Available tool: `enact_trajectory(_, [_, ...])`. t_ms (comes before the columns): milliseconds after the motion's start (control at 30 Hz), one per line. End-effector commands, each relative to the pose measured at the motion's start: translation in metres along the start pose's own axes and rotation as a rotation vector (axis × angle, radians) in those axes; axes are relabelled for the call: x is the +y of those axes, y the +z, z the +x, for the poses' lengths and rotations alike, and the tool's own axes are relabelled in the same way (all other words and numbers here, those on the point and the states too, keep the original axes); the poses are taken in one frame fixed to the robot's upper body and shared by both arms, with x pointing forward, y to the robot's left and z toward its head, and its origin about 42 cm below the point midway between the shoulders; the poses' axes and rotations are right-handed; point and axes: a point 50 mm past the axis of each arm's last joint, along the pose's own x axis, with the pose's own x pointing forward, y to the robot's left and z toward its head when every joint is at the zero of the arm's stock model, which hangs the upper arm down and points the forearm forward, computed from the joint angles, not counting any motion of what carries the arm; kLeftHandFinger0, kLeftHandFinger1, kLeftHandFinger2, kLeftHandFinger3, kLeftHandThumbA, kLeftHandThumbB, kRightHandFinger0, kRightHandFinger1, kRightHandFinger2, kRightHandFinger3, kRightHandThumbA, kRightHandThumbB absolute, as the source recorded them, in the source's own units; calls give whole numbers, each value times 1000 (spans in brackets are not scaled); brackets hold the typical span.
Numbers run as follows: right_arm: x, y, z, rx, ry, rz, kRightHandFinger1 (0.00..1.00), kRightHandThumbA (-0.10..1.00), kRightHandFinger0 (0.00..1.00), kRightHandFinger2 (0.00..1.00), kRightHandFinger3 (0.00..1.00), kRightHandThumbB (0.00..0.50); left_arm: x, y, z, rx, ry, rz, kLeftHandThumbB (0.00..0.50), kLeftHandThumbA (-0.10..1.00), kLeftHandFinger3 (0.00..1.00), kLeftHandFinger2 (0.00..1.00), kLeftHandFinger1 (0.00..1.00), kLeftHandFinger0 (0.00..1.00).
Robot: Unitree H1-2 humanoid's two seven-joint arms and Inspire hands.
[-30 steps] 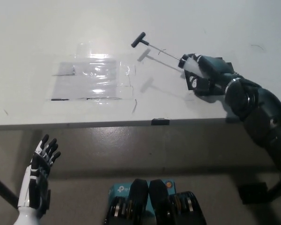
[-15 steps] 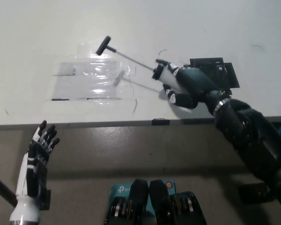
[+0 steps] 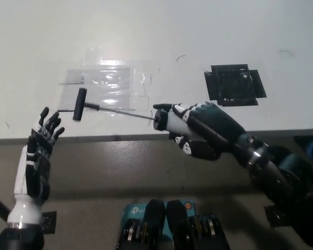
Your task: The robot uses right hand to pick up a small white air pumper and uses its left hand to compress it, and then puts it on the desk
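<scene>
A lab-like test bench: bare white desk [image 3: 36, 41] with taped clear sheet [image 3: 101, 88] and black marker square [image 3: 235, 85]

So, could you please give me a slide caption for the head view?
Right hand holds the white air pump, handle extended toward the open left hand.

A desk [image 3: 36, 41] fills the upper picture. On it, a plastic sheet [image 3: 104, 86] lies left of centre, and a square marker [image 3: 235, 85] lies to its right. A pump handle [image 3: 80, 104] hangs over the sheet's near edge.
</scene>
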Motion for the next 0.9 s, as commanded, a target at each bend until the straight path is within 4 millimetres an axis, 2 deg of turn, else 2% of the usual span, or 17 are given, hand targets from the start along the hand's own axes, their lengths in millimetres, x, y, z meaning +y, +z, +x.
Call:
enact_trajectory(0, [-30,17,-10,-47,23,-91,493,-100,15,778,842,179,1,33,26,-126,-28,24,157,1000,1000,1000,1000,1000])
enact_trajectory(100, [-30,20,-14,-29,54,-105,531,-100,50,810,866,182,2,38,29,-144,-34,31,169,1000,1000,1000,1000,1000])
enact_trajectory(133, [-28,19,-15,-34,59,-107,538,-100,59,820,872,198,2,39,29,-150,-31,28,162,1000,1000,1000,1000,1000])
enact_trajectory(200, [-25,21,-17,-35,71,-108,550,-100,65,842,895,192,2,42,29,-153,-34,31,162,1000,1000,1000,1000,1000])
enact_trajectory(300, [-28,21,-12,-29,71,-124,547,-100,61,837,893,199,1,47,35,-161,-50,21,172,1000,1000,1000,1000,1000])
enact_trajectory(400, [-28,21,-8,-29,80,-128,550,-100,63,831,902,178,-2,51,36,-173,-51,27,166,1000,1000,1000,1000,1000])
enact_trajectory(500, [-24,21,-6,-23,98,-130,612,-100,126,867,996,167,-9,56,30,-180,-55,4,189,1000,1000,1000,1000,1000])
enact_trajectory(600, [-21,19,-3,-29,93,-127,610,-100,127,859,996,170,-19,63,24,-182,-61,-16,215,1000,1000,1000,1000,1000])
enact_trajectory(700, [-18,17,0,-41,89,-119,584,-100,105,830,959,170,-29,71,16,-197,-80,-10,207,1000,1000,1000,1000,1000])
enact_trajectory(867, [-19,15,5,-38,88,-123,591,-100,115,838,966,162,-35,72,14,-233,-96,-6,194,1000,1000,1000,1000,1000])
